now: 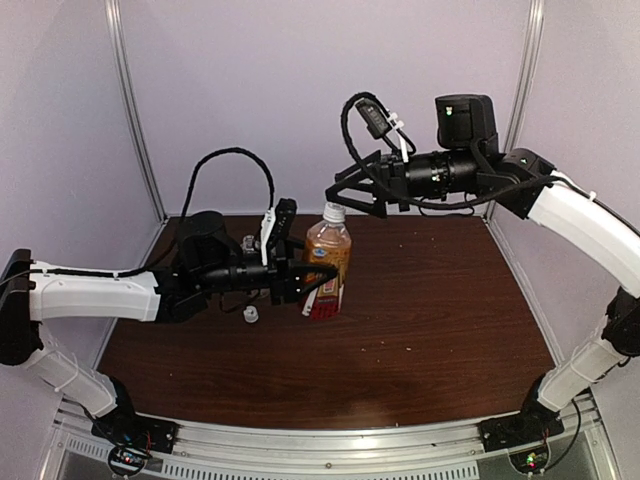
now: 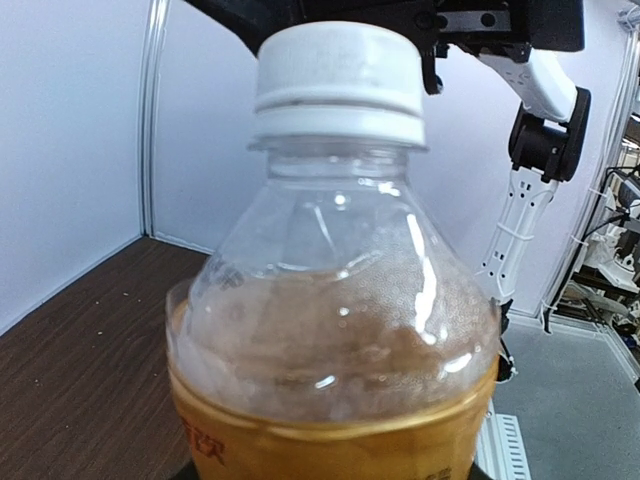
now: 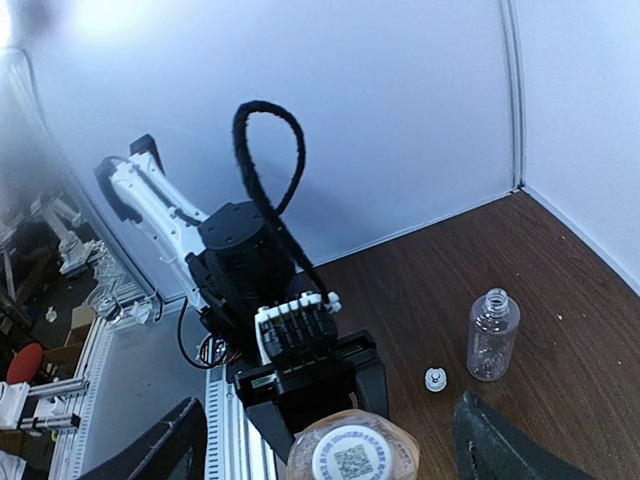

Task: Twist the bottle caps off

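The left fingers (image 1: 297,281) are closed around the middle of the amber bottle (image 1: 330,262), one on each side of its body, holding it upright near the centre of the dark wood tabletop (image 1: 430,330). Its base hangs well above the wood. The bottle is partly full of brown liquid and has a red-and-white label on its lower half.

Its white cap (image 2: 338,82) is still on the neck. Seen from the side it sits level, with the collar ring right beneath it. From above, its top shows a printed square code.

The right fingers (image 3: 497,447) are spread wide. They hang over the cap from above, one dark finger on each side of it, and neither touches it. The right arm reaches in from the right, with its wrist level above the bottle.

Behind the left arm, toward the back left of the tabletop, the clear bottle (image 3: 493,336) stands upright with its mouth open. It is well apart from the amber bottle. A loose cap (image 3: 435,379), small and white, lies on the wood just beside the clear bottle. In the overhead view this cap shows in front of the left arm.
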### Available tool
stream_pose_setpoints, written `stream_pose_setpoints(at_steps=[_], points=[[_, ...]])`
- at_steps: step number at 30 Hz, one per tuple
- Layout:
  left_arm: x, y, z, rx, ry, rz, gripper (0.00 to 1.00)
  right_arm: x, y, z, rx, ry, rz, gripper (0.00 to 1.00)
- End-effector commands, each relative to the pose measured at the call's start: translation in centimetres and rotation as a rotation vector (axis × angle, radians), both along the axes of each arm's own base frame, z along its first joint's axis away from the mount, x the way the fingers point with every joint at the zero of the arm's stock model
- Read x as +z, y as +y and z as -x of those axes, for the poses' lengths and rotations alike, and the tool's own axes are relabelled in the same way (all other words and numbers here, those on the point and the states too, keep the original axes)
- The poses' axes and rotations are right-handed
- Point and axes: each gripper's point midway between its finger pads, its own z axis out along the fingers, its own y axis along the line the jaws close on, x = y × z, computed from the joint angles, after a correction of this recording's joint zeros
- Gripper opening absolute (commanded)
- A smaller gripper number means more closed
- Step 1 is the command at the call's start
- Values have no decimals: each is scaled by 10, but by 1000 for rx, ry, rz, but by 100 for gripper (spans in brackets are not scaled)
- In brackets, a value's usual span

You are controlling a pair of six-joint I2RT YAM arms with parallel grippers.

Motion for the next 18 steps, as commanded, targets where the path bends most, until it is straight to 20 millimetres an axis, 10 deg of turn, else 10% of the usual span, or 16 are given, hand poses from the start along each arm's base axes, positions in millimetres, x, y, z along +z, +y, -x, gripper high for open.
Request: stream_pose_setpoints(at_steps=[1,18], points=[[26,3,-8,53,-54,46,18,11,-14,-35,-259,60,-9,85],[20,7,-22,139,-40,10,18,-23,5,-40,-297,181,34,85]])
